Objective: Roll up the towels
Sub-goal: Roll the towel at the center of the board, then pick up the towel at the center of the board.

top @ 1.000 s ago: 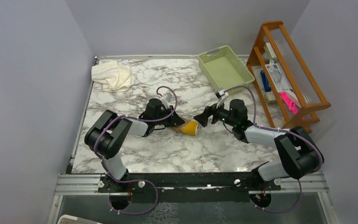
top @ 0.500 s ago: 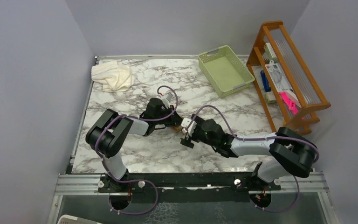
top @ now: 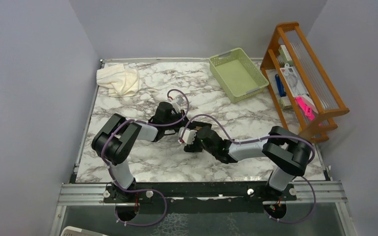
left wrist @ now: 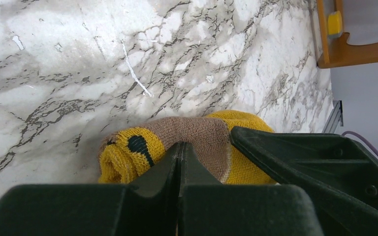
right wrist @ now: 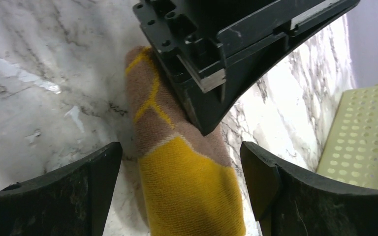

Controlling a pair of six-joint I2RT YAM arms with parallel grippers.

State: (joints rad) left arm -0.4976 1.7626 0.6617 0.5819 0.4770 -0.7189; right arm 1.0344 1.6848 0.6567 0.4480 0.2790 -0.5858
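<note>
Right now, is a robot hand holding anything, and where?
Left gripper, shut, presses the rolled towel at its brown band; a pinch cannot be told. Right gripper, open, holds nothing.

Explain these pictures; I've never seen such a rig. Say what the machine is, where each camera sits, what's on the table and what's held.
Two robot arms are bolted at the near edge of a marble table. The wide picture looks down from above and behind them; the close-ups come from cameras on their wrists. On the table lie a cream towel, a green basket and, in the middle, a yellow and brown towel roll; a wooden rack stands at the right. The left gripper is shut, its tip against the roll; whether it pinches cloth I cannot tell. The right gripper is open, a finger on either side of the roll, holding nothing.
</note>
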